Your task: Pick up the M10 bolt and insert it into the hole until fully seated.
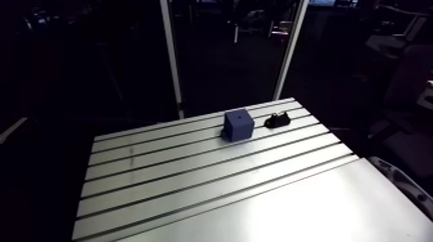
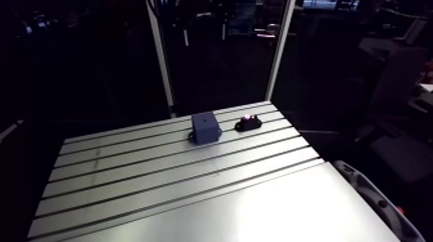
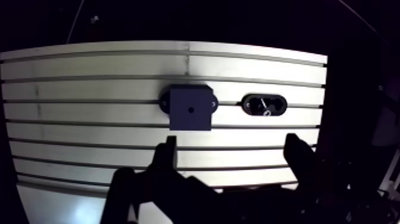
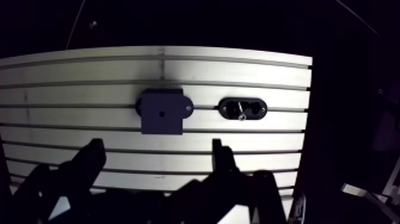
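Observation:
A dark blue block (image 1: 237, 125) with a small hole in its top face stands near the far edge of the slotted table (image 1: 193, 180). Beside it lies a black oval holder (image 1: 278, 120) with the bolt (image 3: 263, 107) standing in it. In the wrist view the block (image 3: 190, 107) and the holder (image 3: 263, 105) lie ahead of my gripper (image 3: 231, 149), well beyond its fingertips. The fingers (image 3: 168, 156) are spread wide apart with nothing between them. The gripper does not show in the arm view.
The table's far edge runs just behind the block and holder, with two white upright posts (image 1: 172, 58) beyond it. A smooth plate (image 1: 309, 212) covers the near right part of the table.

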Controlling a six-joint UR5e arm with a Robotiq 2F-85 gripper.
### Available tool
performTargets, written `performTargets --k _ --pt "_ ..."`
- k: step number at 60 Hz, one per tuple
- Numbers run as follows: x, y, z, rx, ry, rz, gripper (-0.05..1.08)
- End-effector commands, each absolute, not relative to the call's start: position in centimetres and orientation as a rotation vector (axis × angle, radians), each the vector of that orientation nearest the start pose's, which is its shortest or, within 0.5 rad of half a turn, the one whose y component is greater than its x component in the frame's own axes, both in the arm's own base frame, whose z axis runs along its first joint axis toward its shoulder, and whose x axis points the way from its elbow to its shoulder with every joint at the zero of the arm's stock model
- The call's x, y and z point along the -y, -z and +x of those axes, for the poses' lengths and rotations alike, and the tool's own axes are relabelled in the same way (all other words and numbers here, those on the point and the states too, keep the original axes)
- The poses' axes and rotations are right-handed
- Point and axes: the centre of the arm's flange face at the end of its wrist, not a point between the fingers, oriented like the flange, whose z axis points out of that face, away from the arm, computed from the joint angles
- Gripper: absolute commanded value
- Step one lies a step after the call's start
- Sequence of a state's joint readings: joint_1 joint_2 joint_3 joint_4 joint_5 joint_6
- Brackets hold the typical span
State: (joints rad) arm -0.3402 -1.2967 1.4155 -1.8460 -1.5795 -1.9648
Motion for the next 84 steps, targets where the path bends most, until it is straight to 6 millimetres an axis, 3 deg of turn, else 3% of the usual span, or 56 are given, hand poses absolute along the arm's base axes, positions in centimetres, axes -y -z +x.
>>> performTargets --k 1,28,52,61,84 --pt "-11.6 -39.1 -63.8 -3.277 -0.116 -0.126 0.01" --pt "-14.3 -35.7 -63.7 -3.229 -0.078 -0.054 0.01" --pt "-16.6 -34.8 -63.4 -3.260 -0.105 -0.006 0.01" --pt "-18.6 -33.5 -62.9 -3.251 -0.100 0.011 0.01" --pt "-19.5 -30.7 -62.5 -3.254 -0.095 0.023 0.01"
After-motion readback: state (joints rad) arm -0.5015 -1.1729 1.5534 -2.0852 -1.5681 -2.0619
